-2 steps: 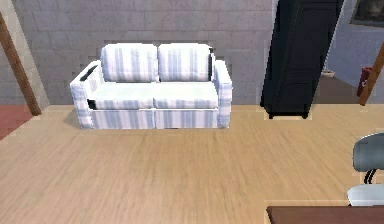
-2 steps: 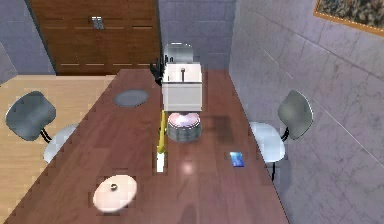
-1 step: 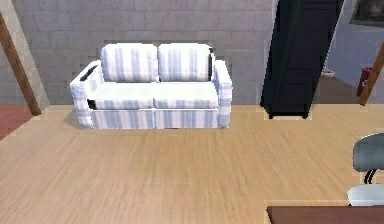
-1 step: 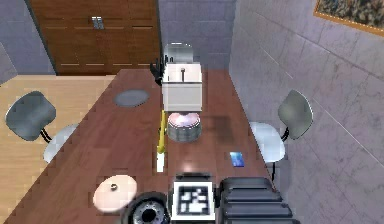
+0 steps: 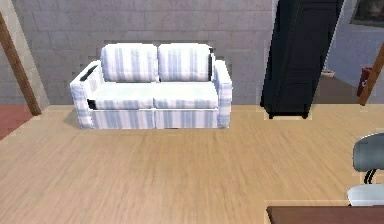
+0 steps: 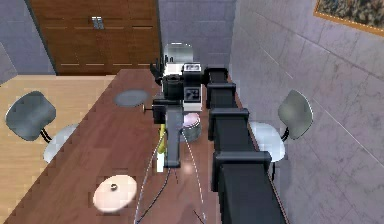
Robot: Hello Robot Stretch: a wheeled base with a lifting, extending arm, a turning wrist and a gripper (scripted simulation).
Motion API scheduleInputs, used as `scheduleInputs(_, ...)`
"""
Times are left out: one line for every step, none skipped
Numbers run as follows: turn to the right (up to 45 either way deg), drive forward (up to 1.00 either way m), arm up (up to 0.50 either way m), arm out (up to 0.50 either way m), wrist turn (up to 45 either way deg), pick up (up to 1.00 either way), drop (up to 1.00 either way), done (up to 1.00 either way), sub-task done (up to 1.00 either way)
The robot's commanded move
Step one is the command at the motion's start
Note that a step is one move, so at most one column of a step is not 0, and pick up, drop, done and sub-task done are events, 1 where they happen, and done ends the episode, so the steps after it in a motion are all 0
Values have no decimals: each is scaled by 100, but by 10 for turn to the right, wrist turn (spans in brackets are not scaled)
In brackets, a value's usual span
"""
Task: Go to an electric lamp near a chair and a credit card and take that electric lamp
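Forward view, left to right: a slanted wooden beam (image 5: pixel 14 55) is cut by the frame. A striped sofa (image 5: pixel 150 88) stands against the grey wall. The tall dark cabinet (image 5: pixel 300 60) has its top cut off. At the right edge the edge chair (image 5: pixel 372 160) is half out of frame. Only a corner of the table (image 5: pixel 325 214) pokes in at the bottom.

Arm side view gives me the tabletop along its length. The left-side chair (image 6: pixel 30 115) sits just beside the table, and a wooden door (image 6: pixel 95 35) is behind. On the wood I see a pale round disc (image 6: pixel 115 190) near me and a grey disc (image 6: pixel 130 97) farther out. I can't identify either.

Mid-table is the tool (image 6: pixel 163 104), a dark blob with fingers too small to read. A grey upright thing (image 6: pixel 173 135) stands on the table right at it, thin pale lines spreading from its base. That's my best candidate for the lamp, but the shape isn't clear enough to confirm. I can't tell the tool's grip or whether it holds anything.

The arm (image 6: pixel 238 160) covers the table's right edge. Beyond it is the wall-side chair (image 6: pixel 290 115). A framed picture (image 6: pixel 350 12) is cropped at the corner.
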Motion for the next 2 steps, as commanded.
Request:
scheduleInputs(0, 0, 0, 0, 450, 0, 0, 0, 0)
scheduleInputs(0, 0, 0, 0, 450, 0, 0, 0, 0)
